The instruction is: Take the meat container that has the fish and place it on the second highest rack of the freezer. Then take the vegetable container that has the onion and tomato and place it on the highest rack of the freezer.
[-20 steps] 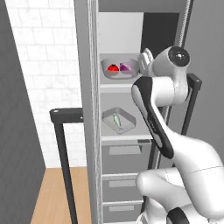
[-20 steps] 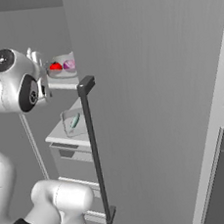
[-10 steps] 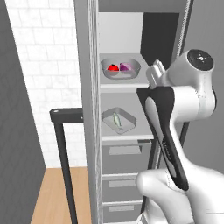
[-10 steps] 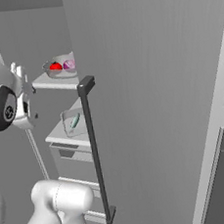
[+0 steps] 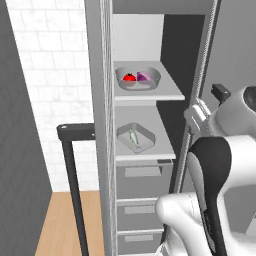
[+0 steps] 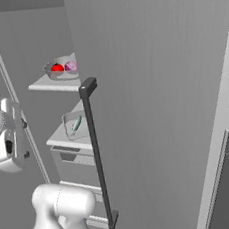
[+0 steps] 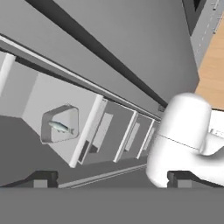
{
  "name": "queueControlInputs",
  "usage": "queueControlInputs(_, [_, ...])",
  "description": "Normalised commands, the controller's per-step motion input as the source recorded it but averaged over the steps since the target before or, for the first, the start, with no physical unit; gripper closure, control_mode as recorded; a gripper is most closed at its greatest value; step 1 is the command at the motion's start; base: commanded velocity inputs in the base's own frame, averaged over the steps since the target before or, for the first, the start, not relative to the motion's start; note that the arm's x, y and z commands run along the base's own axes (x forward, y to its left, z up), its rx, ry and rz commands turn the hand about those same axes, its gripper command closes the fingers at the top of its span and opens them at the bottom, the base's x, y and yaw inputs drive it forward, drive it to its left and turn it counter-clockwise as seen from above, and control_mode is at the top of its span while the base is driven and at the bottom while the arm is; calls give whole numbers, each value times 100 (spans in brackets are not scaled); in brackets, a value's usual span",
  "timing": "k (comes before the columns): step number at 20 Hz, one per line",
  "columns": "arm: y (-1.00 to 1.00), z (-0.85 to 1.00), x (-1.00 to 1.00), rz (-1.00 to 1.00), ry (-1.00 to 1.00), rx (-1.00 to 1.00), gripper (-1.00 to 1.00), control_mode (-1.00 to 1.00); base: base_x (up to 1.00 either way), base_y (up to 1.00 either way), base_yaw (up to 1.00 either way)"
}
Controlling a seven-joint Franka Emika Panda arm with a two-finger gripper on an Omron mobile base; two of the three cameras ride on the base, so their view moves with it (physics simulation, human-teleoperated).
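Stage: both containers sitting shelved | veg tray upper centre on top rack, fish tray mid-frame on the rack below | claw spread wide, holding nothing | advice: backing straight out, avoiding door handle.

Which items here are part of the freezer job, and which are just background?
Job:
fish container on the lower shelf
onion and tomato container on the highest rack
freezer

Background:
freezer drawers
door handle
wood floor
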Motion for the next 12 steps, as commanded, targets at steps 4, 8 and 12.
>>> queueControlInputs(4, [-12,-100,-100,0,-1,0,-100,-100,0,0,0])
queueControlInputs(8, [-11,-100,-47,0,0,2,-100,-100,0,0,0])
queueControlInputs(12, [-13,-80,39,0,0,1,-100,-100,0,0,0])
